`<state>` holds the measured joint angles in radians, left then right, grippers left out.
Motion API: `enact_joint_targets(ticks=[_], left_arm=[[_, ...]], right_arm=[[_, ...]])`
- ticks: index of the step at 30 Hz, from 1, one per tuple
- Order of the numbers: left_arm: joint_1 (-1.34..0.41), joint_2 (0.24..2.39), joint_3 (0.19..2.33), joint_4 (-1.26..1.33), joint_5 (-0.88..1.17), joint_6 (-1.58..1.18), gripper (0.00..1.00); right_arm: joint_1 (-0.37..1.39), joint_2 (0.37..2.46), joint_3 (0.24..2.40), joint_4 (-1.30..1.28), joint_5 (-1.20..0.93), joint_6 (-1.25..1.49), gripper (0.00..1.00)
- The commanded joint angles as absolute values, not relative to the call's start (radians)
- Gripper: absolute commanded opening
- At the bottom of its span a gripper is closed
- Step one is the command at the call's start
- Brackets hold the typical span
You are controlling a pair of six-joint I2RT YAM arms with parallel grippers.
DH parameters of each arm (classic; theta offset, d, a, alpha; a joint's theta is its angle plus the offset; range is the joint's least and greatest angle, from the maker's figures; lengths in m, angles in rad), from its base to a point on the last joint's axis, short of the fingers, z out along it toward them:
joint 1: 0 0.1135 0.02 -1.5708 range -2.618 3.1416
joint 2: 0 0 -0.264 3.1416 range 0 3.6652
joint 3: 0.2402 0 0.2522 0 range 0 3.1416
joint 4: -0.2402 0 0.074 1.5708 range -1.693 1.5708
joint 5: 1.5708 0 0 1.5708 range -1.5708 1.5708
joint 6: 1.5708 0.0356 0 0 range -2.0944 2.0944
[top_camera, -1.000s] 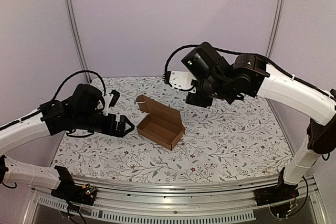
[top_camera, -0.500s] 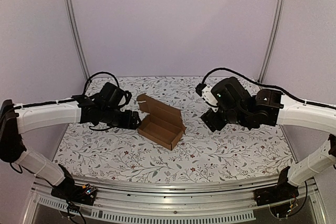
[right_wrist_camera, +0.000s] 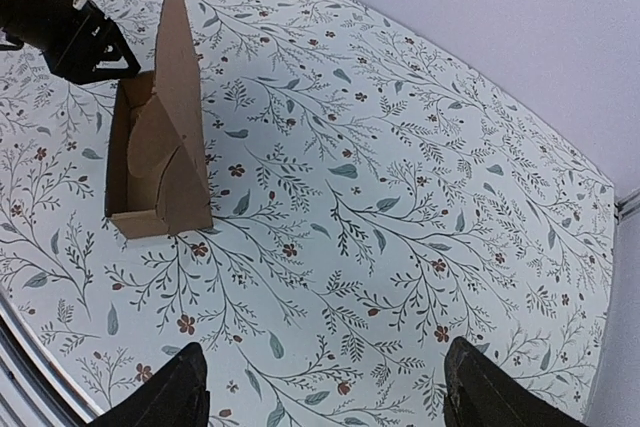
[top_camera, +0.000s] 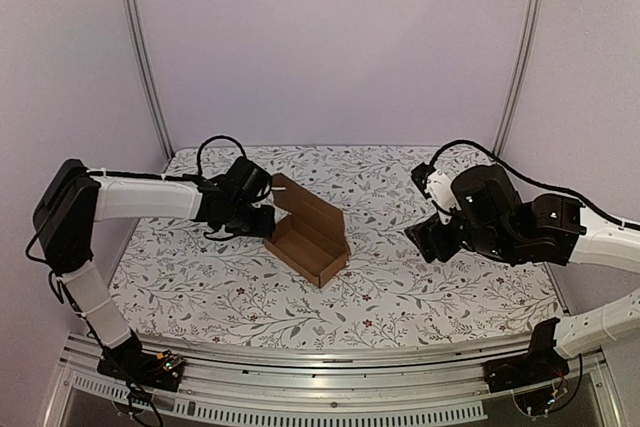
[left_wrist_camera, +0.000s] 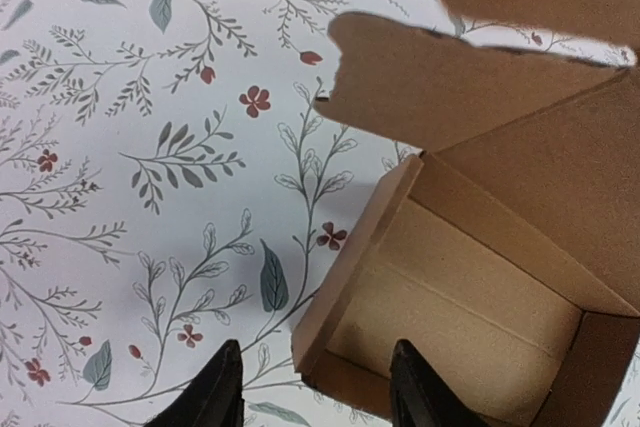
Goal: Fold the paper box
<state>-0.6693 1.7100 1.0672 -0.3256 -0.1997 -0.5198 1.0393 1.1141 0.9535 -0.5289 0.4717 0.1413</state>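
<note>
Lying open, paper box (top_camera: pixel 303 239), lid upright.

- Overhead view: soft, even light from above. The lilac walls (top_camera: pixel 330 47) are evenly lit, and the whole frame is slightly soft.
- The paper box (top_camera: pixel 305 237) throws only a faint, diffuse shadow on the table (top_camera: pixel 430 287).
- Left wrist view: bright. The floral print is sharp at the left, the cardboard blurred at the upper right.
- Right wrist view: wide-angle distortion bows the table's edges at the lower left and the right.
</note>
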Motion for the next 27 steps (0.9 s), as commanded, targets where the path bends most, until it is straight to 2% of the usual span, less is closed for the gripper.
enact_joint_targets(ticks=[1,15,20,27], left_arm=[[-0.657,1.775,1.107,-0.306,-0.24,-0.513,0.47],[-0.66,1.817,1.087,-0.306,-0.262,-0.559,0.41],[-0.662,1.823,1.086,-0.302,-0.251,-0.558,0.35],[-0.683,1.797,1.07,-0.308,-0.244,-0.58,0.32]], right_arm=[[1.039,1.058,0.916,-0.518,0.455,0.163,0.8],[1.038,1.083,0.899,-0.48,0.403,0.15,0.8],[1.04,1.12,0.909,-0.462,0.36,0.16,0.79],[1.038,1.151,0.917,-0.445,0.312,0.18,0.78]])
